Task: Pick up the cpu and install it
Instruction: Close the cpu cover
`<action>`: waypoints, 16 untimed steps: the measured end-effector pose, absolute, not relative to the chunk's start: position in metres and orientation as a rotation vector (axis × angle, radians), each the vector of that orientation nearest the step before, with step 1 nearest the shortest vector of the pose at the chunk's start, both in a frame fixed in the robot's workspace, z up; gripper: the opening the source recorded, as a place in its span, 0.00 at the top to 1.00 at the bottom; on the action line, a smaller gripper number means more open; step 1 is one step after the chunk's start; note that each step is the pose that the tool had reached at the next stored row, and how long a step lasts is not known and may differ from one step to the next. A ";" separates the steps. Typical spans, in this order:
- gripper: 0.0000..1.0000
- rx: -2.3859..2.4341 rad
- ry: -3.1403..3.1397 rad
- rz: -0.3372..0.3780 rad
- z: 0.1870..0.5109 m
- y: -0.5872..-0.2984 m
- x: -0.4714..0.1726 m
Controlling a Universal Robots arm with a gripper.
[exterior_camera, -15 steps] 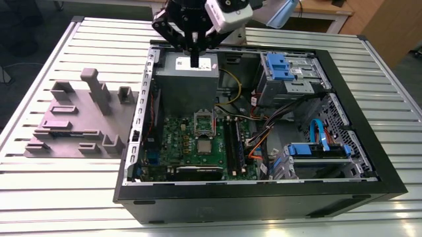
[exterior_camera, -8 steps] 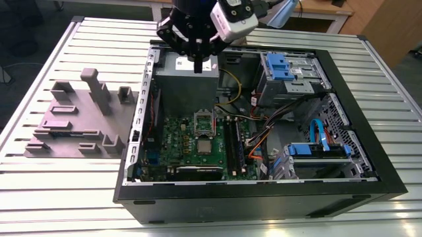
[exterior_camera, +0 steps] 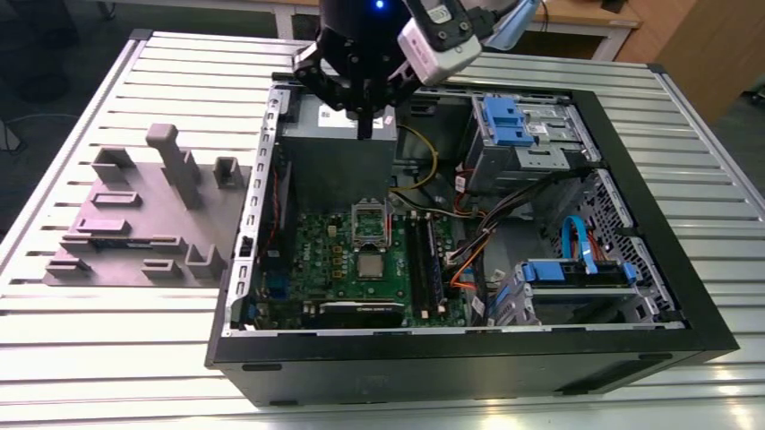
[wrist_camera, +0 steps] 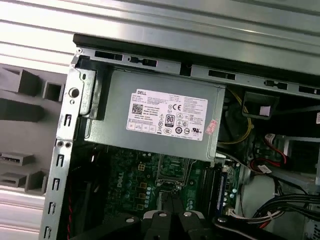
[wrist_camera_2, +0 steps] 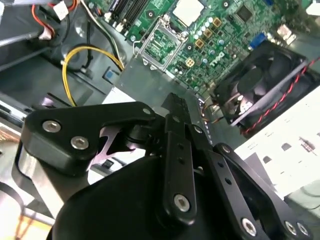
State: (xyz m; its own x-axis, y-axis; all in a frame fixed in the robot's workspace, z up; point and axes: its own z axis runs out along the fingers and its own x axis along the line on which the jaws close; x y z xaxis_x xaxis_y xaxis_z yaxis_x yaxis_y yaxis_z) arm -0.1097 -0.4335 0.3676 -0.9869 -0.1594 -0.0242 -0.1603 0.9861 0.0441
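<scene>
Silvery cpu [exterior_camera: 372,266] sits on mobo [exterior_camera: 313,242], end effector [exterior_camera: 365,125] above PSU [wrist_camera: 165,117].

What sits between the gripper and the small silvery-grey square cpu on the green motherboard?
In the exterior view, the silver hinged socket frame lies on the board between the gripper and the cpu.

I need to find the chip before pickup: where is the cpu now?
In the exterior view, the cpu lies flat on the green motherboard, just below the open socket frame, left of the memory slots.
</scene>
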 end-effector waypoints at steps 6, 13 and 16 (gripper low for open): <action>0.89 -0.420 3.094 0.073 0.362 -0.433 -0.110; 0.89 -0.617 3.064 0.075 0.354 -0.433 -0.110; 0.89 -0.655 3.057 0.075 0.352 -0.433 -0.106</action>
State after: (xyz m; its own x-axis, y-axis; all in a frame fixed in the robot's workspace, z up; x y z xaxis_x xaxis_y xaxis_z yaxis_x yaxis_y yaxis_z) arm -0.1056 -0.4334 0.3520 -0.9121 -0.4092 -0.0241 -0.4099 0.9111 0.0440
